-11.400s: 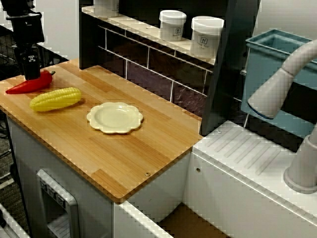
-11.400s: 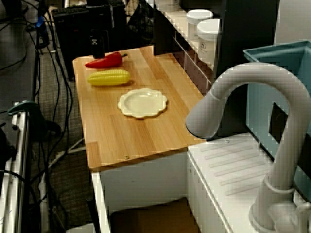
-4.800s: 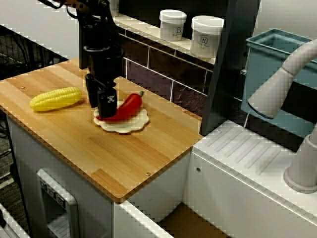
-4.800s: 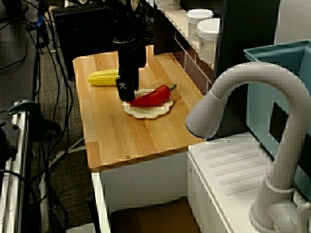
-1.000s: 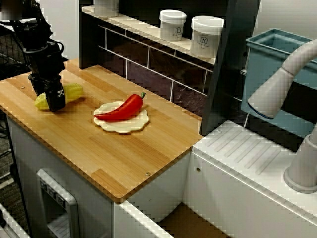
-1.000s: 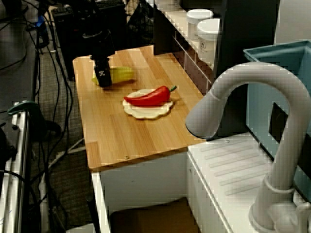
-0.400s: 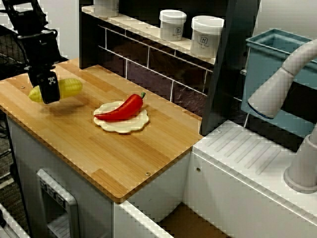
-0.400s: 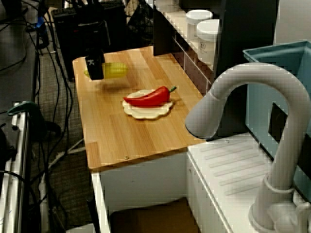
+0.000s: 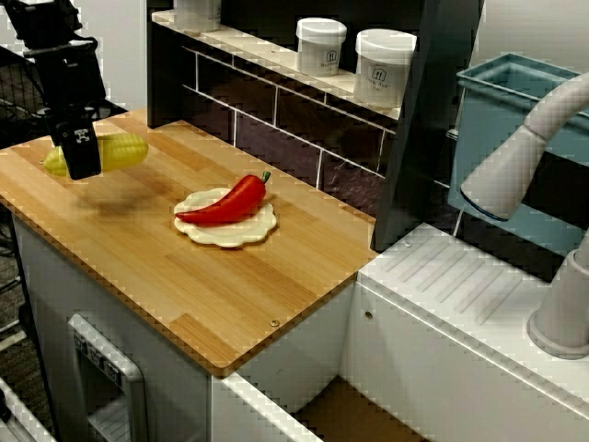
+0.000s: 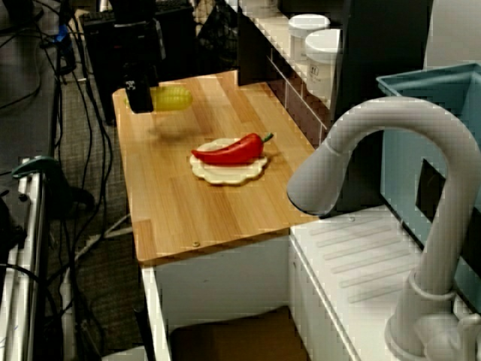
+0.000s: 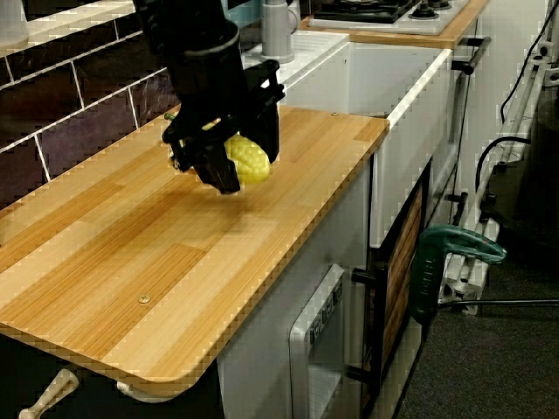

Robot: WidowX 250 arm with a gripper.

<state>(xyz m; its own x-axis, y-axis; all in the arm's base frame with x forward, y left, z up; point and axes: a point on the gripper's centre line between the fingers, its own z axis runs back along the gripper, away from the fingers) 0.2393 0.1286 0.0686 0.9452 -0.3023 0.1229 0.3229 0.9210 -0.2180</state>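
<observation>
In the view across the counter, the black gripper (image 9: 81, 157) hangs at the far left with its claw closed around a yellow corn cob (image 9: 120, 150). The cob lies roughly level, and its longer end sticks out towards three o'clock. The view from the counter's end shows the grip best: the fingers (image 11: 212, 166) press on either side of the corn cob (image 11: 247, 159), which hangs clear of the wood with a soft shadow on the boards beneath it. In the view from behind the tap, the gripper (image 10: 139, 98) and its corn cob (image 10: 173, 98) sit above the far left corner of the wooden counter (image 10: 173, 210).

At about four o'clock from the gripper in the view across the counter, and well apart from it, a cream scalloped plate (image 9: 225, 232) rests on the counter (image 9: 230, 304). A red pepper (image 9: 225, 203) lies across the plate with its green stem pointing to two o'clock.

Farther off, at two o'clock from the gripper, two white jars (image 9: 321, 46) stand side by side on the tiled ledge. At three o'clock, beyond the counter's end, a grey tap (image 9: 515, 157) curves in front of a blue bin (image 9: 497, 101).
</observation>
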